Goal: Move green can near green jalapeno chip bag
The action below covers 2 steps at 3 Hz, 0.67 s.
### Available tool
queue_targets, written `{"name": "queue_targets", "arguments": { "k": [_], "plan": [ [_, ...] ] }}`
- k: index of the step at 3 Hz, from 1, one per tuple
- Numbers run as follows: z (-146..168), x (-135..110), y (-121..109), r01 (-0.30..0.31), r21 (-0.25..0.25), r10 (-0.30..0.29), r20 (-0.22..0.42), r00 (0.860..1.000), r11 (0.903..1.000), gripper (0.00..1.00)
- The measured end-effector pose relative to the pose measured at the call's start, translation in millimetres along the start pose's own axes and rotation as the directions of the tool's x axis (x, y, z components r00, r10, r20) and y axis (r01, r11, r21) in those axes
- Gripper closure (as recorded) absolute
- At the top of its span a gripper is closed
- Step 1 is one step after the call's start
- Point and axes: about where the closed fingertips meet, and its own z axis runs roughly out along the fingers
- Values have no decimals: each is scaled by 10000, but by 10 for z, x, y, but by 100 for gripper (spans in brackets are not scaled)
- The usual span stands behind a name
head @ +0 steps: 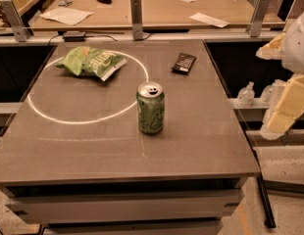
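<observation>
The green can (pixel 151 109) stands upright on the grey table (pixel 93 146), just right of centre, with its silver top and pull tab up. The green jalapeno chip bag (pixel 92 62) lies wrinkled at the back left, inside a white circle marked on the table. The can stands just outside the circle's front right edge, clearly apart from the bag. My gripper (pixel 269 89) hangs off the table's right side, well right of the can. Its pale yellow fingers (pixel 285 106) are spread apart with nothing between them.
A small flat black packet (pixel 183 62) lies at the back right of the table. A counter (pixel 157 11) with papers and glass-panel posts runs behind the table. A small clear bottle (pixel 246 94) sits on a low ledge to the right, near my gripper.
</observation>
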Motion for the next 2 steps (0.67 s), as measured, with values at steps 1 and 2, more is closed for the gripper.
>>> {"name": "queue_targets", "arguments": {
  "k": [1, 2],
  "plan": [
    [152, 280, -63, -312, -105, 325, 1624, 9862, 9995, 0],
    [295, 520, -81, -625, -186, 650, 3657, 9284, 9979, 0]
  ]
}}
